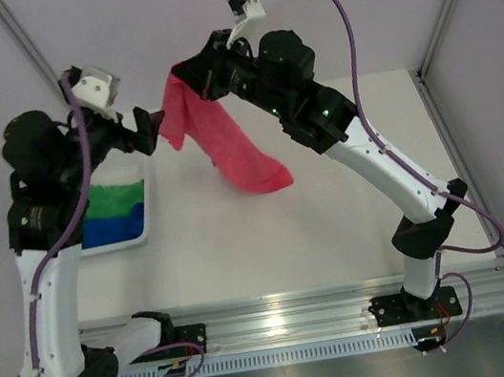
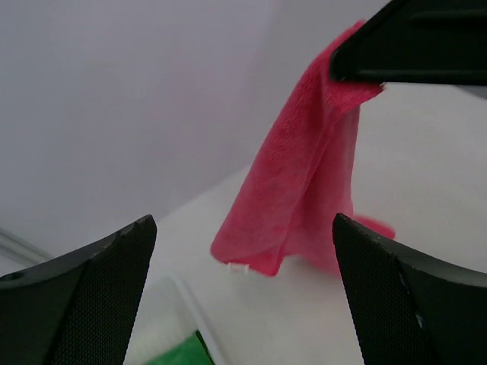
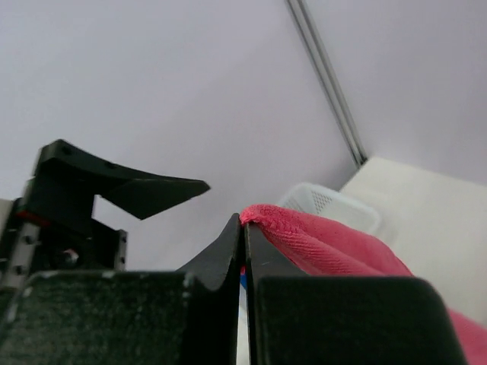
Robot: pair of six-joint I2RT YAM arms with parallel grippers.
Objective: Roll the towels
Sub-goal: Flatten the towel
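On the left side of the worktop (image 1: 243,248), just beside the left arm, we see the white mesh basket (image 1: 119,247). It holds two of the towels: the green towel (image 1: 115,200) fills the far part and the blue towel (image 1: 116,229) the near part, the two touching along one edge.

To the right of the basket the pink-red towel (image 1: 231,148) hangs in the air, gathered at its top corner and trailing down and to the right above the worktop. The right pincer (image 1: 186,72) is clenched on that top corner; its wrist view shows the jaws pressed together with the cloth bulging out beside them. The left pincer (image 1: 153,130) is released, its jaws spread wide with nothing between them. It points at the hanging cloth from the left, near it but apart from it.

The left arm covers the basket's left side, so we cannot see how far the green and blue towels reach there, nor whether they are folded or rolled. We cannot tell whether the pink-red towel's lower end touches the worktop. In the left wrist view only a sliver of green shows at the bottom edge.
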